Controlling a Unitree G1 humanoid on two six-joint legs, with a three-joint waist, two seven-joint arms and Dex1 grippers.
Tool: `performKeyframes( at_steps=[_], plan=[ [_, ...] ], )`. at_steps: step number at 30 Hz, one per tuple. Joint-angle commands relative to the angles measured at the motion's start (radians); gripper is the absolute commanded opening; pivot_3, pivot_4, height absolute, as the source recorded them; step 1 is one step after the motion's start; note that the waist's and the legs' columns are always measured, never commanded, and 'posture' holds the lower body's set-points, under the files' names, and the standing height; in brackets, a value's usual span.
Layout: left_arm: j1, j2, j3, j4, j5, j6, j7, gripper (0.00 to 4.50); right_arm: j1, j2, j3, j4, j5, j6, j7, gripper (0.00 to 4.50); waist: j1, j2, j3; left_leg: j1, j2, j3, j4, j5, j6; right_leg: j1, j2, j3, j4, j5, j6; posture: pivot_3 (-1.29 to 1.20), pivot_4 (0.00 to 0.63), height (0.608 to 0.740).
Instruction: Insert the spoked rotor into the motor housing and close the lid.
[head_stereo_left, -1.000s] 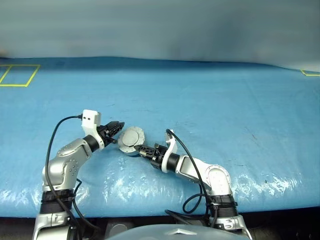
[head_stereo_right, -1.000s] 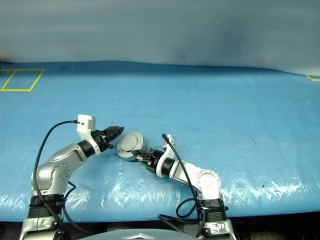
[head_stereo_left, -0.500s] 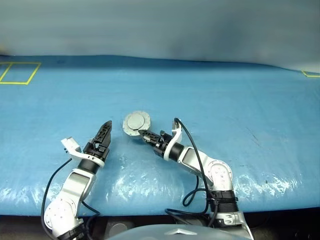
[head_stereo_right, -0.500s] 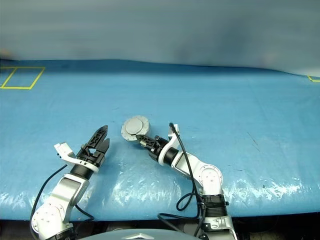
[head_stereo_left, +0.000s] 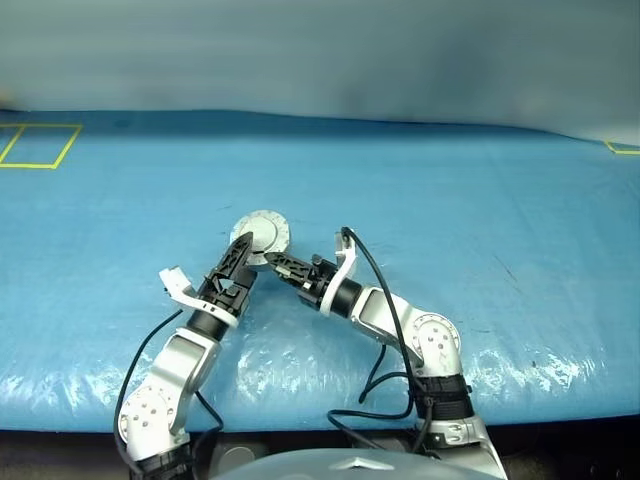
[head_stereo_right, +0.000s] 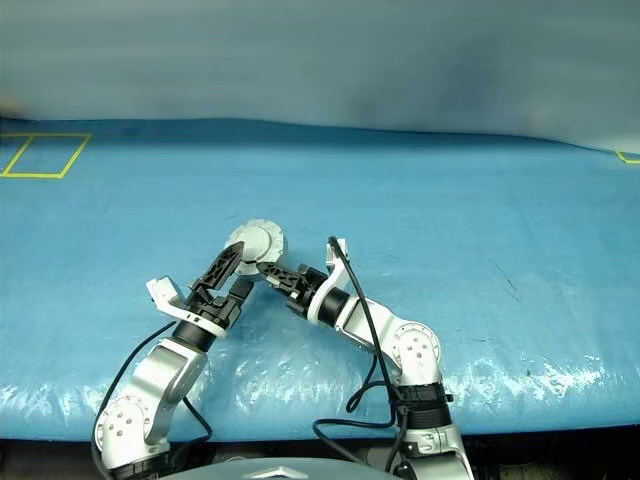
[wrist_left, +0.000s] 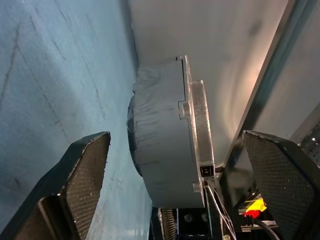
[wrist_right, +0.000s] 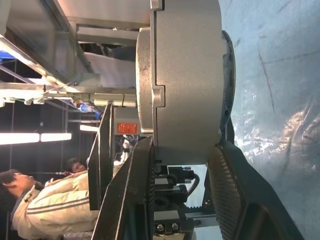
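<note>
The motor housing (head_stereo_left: 262, 232), a short silver-grey can, hangs tilted just above the blue sheet with the lid (wrist_right: 145, 70) sitting flush on it. My right gripper (head_stereo_left: 271, 261) is shut on the housing (wrist_right: 187, 75), one finger on each flat side. My left gripper (head_stereo_left: 243, 256) stands open just left of it. In the left wrist view its fingers (wrist_left: 85, 170) are spread wide on either side of the housing (wrist_left: 160, 145) without touching it. The spoked rotor is hidden from view.
The blue sheet (head_stereo_left: 450, 200) covers the whole table, with its shiny front edge (head_stereo_left: 520, 370) close to me. Yellow tape marks lie at the far left (head_stereo_left: 35, 145) and far right (head_stereo_left: 622, 147). A person (wrist_right: 45, 200) sits in the background.
My left gripper opened, rolled over and dropped away to the left, then swung back in beside the housing. My right gripper lifted the housing a little and carried it further from me.
</note>
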Motion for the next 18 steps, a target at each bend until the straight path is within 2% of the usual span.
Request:
performKeyframes(
  at_steps=[1, 4, 7, 9, 14, 18],
  plan=[
    [-0.002, -0.069, -0.041, 0.0, -0.043, -0.035, -0.001, 4.5, 0.004, 0.048, 0.02, -0.08, 0.057, 0.003, 0.022, 1.17, 0.0, 0.0, 0.0, 0.0, 0.0, 0.0, 0.0, 0.0, 0.0, 0.0, 0.0, 0.0, 0.0, 0.0, 0.0, 0.0, 0.15, 0.74],
    [-0.007, -0.072, -0.055, 0.018, -0.065, -0.064, 0.018, 3.9, 0.013, 0.043, 0.029, -0.086, 0.066, 0.004, 0.023, 1.17, 0.001, 0.0, 0.0, -0.001, 0.0, 0.0, 0.001, 0.0, 0.0, 0.0, 0.0, 0.0, 0.0, 0.0, 0.0, 0.0, 0.15, 0.74],
    [-0.005, -0.047, -0.074, 0.025, -0.088, -0.062, 0.013, 2.84, 0.019, 0.034, 0.038, -0.09, 0.073, 0.012, 0.023, 1.17, 0.001, 0.0, 0.0, -0.001, 0.0, 0.0, 0.002, 0.0, 0.0, 0.0, 0.0, 0.0, 0.0, 0.0, 0.0, 0.0, 0.15, 0.74],
    [-0.005, -0.038, -0.08, 0.028, -0.095, -0.067, 0.012, 2.35, 0.023, 0.019, 0.047, -0.095, 0.059, 0.018, 0.018, 1.17, 0.001, 0.0, 0.0, -0.002, 0.0, 0.0, 0.002, 0.0, 0.0, 0.0, 0.0, 0.0, 0.0, 0.0, 0.0, 0.0, 0.15, 0.74],
    [-0.024, -0.015, -0.073, 0.019, -0.075, -0.096, 0.02, 2.36, 0.038, -0.05, 0.098, -0.146, -0.156, -0.004, 0.065, 1.17, 0.003, 0.0, 0.0, -0.002, 0.0, 0.0, 0.003, 0.0, 0.0, -0.001, 0.0, 0.0, 0.0, 0.0, 0.002, 0.0, 0.15, 0.74],
    [-0.102, 0.027, -0.033, 0.031, -0.024, -0.151, 0.071, 2.36, 0.019, -0.172, 0.194, -0.218, -0.456, -0.077, 0.157, 2.58, 0.009, 0.0, 0.0, -0.002, -0.001, 0.0, 0.004, 0.0, 0.0, -0.001, 0.0, 0.0, 0.0, 0.0, 0.003, 0.0, 0.15, 0.74]
  ],
)
